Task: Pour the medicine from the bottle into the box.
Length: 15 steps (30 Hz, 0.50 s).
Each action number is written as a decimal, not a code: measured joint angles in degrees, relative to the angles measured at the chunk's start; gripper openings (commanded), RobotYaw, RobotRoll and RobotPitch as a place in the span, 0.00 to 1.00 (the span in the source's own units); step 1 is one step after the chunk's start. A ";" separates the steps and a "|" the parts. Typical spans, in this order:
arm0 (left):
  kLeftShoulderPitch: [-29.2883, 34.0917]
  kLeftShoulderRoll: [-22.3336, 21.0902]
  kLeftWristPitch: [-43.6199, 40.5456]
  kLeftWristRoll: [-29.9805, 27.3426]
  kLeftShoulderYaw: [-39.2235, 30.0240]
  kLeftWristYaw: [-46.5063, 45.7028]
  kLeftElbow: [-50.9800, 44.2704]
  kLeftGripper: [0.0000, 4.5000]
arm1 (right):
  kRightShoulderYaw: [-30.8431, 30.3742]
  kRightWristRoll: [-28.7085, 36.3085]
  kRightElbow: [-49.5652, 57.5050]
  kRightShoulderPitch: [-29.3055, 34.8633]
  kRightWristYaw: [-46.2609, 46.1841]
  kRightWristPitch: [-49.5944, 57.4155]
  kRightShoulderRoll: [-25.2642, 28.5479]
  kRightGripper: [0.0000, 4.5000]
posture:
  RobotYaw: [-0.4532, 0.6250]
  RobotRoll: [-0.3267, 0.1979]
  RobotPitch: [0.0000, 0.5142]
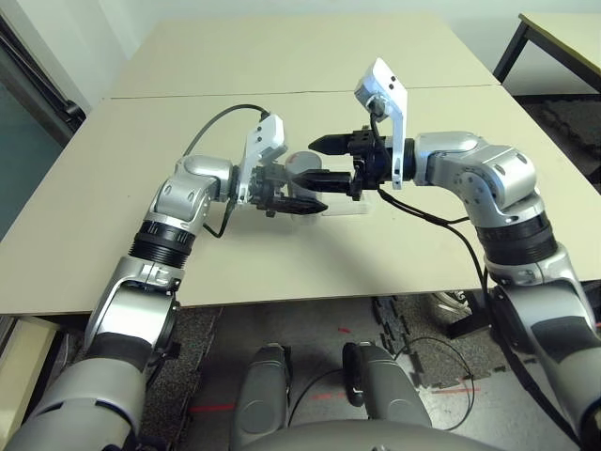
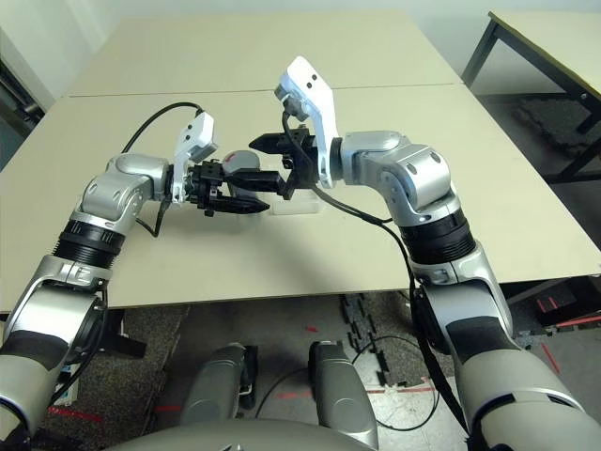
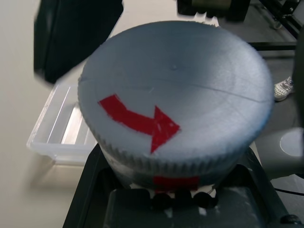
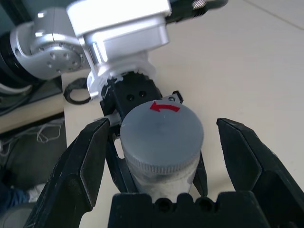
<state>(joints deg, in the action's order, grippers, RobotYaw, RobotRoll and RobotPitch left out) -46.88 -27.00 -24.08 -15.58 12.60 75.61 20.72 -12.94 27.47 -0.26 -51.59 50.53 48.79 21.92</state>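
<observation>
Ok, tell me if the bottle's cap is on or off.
On: the grey cap with its red arrow still covers the bottle.

beige table (image 1: 282, 56) | second table (image 1: 563, 33) far right | floor mats (image 1: 423, 357)

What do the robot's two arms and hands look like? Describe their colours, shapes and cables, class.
Both arms have rounded silver shells joined by ribbed black rings. The left hand and right hand each carry two black fingers that taper to blunt tips. A white, wedge-shaped camera housing stands on a bracket at each wrist. Thin black cables loop from the wrists along the forearms.
</observation>
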 measured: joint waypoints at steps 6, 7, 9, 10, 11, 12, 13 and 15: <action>0.00 0.19 0.00 0.01 0.29 0.08 -0.04 0.57 | 0.01 -0.76 -0.09 -0.01 0.81 -0.46 -0.19 0.71 | 0.40 0.62 0.18; 0.00 0.22 0.00 0.02 0.31 0.07 -0.04 0.57 | 0.01 -0.75 -0.08 -0.01 0.87 -0.45 -0.22 0.62 | 0.40 0.62 0.18; 0.00 0.22 0.12 0.10 0.31 0.06 -0.11 0.57 | 0.04 -0.65 -0.08 -0.01 0.89 -0.22 -0.29 0.57 | 0.40 0.62 0.18; 0.00 0.20 0.12 0.14 0.32 0.07 -0.10 0.57 | 0.12 -0.55 -0.04 -0.01 0.87 0.10 -0.36 0.57 | 0.40 0.62 0.18; 0.00 0.18 0.12 0.18 0.37 0.08 -0.09 0.57 | 0.16 -0.50 -0.02 -0.01 0.85 0.33 -0.41 0.57 | 0.40 0.62 0.18; 0.01 0.12 0.13 0.23 0.37 0.14 -0.09 0.57 | 0.33 -0.35 0.01 -0.01 0.71 0.74 -0.60 0.57 | 0.40 0.62 0.18; 0.02 0.01 0.13 0.25 0.37 0.19 -0.09 0.57 | 0.64 -0.17 0.01 -0.01 0.43 1.35 -0.94 0.57 | 0.40 0.62 0.18; 0.05 -0.12 0.13 0.25 0.33 0.18 -0.09 0.57 | 1.35 0.40 0.01 -0.01 -0.42 2.59 -1.57 0.57 | 0.40 0.62 0.17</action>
<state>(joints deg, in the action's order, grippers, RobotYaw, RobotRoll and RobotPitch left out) -46.83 -27.12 -23.96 -15.33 12.93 75.79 20.63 -11.59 27.87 -0.25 -51.60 50.11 51.38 20.35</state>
